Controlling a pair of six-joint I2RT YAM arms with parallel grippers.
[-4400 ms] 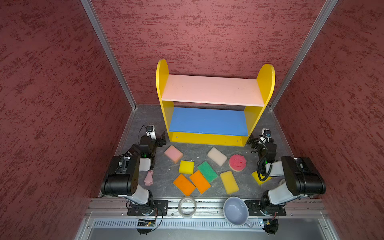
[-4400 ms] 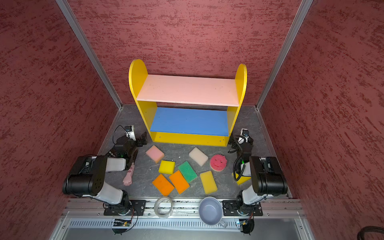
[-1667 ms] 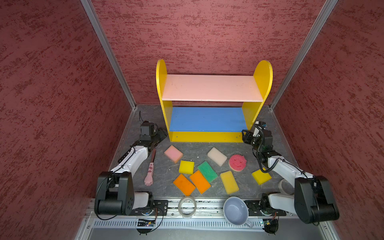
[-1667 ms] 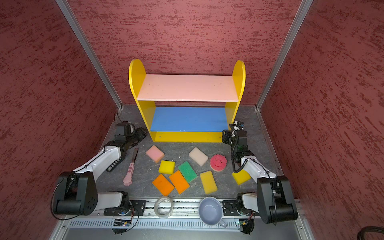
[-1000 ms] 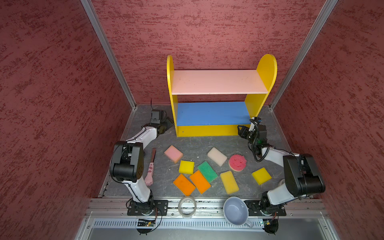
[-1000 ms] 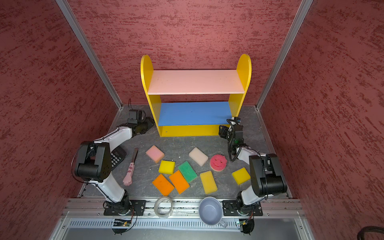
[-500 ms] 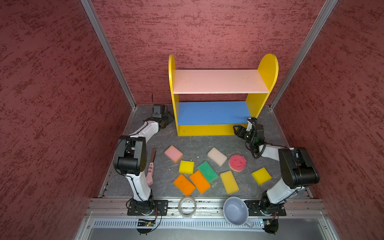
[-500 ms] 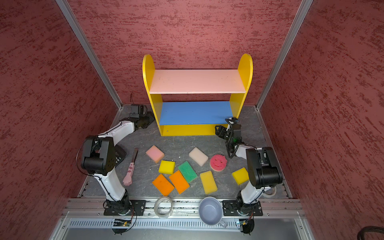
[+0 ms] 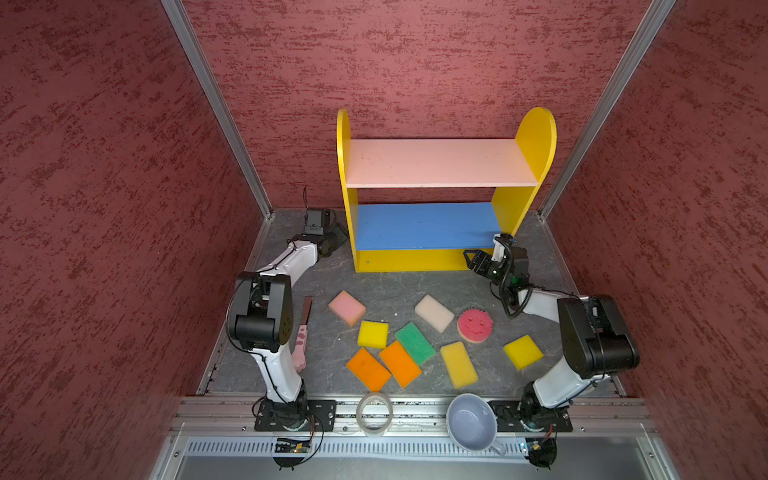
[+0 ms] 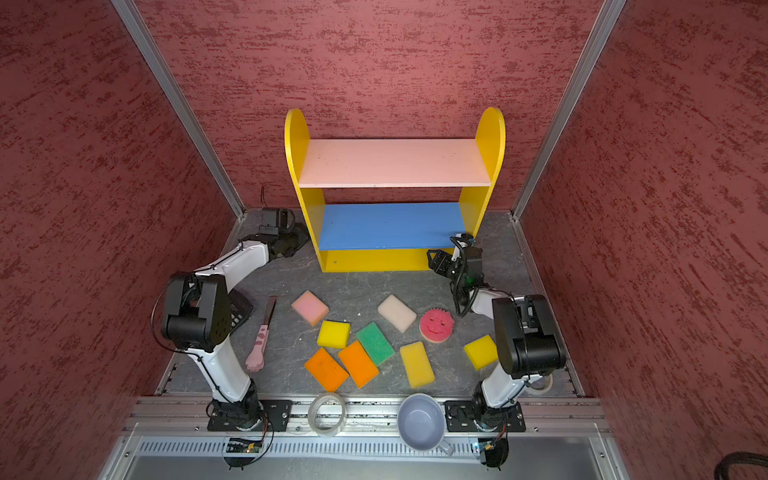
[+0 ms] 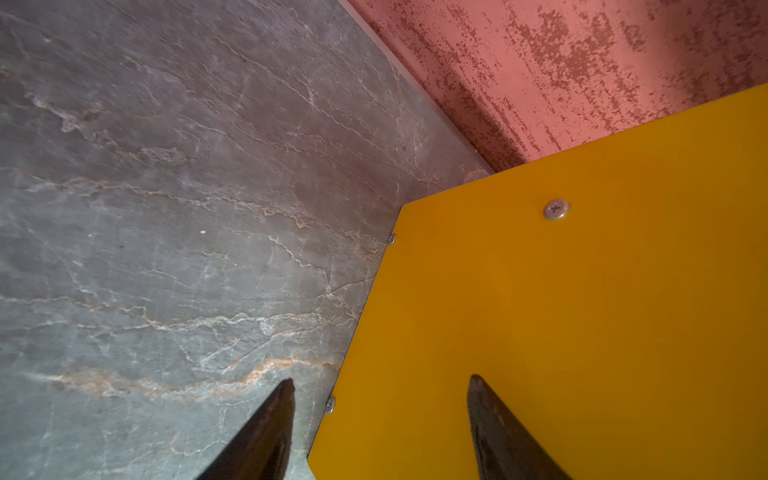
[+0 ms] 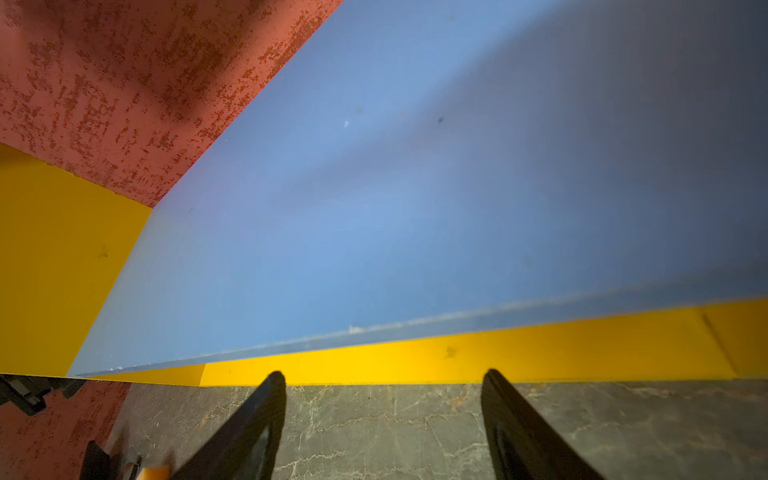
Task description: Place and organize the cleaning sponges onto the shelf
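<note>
The shelf stands empty at the back wall, with yellow side panels, a pink top board and a blue middle board. Several sponges lie loose on the grey floor in front of it: pink, white, green, two orange, three yellow and a round red smiley one. My left gripper is open at the shelf's left side panel. My right gripper is open and empty, low before the yellow base near the shelf's right end.
A pink paw-shaped stick lies beside the left arm. A clear tape roll and a grey-blue cup sit on the front rail. Another tape roll lies behind the right arm's base. Red walls close in on three sides.
Both arms have unfolded and reached to the shelf's front corners. The shelf has slid back and a little right, towards the wall. The right jaws have narrowed somewhat.
</note>
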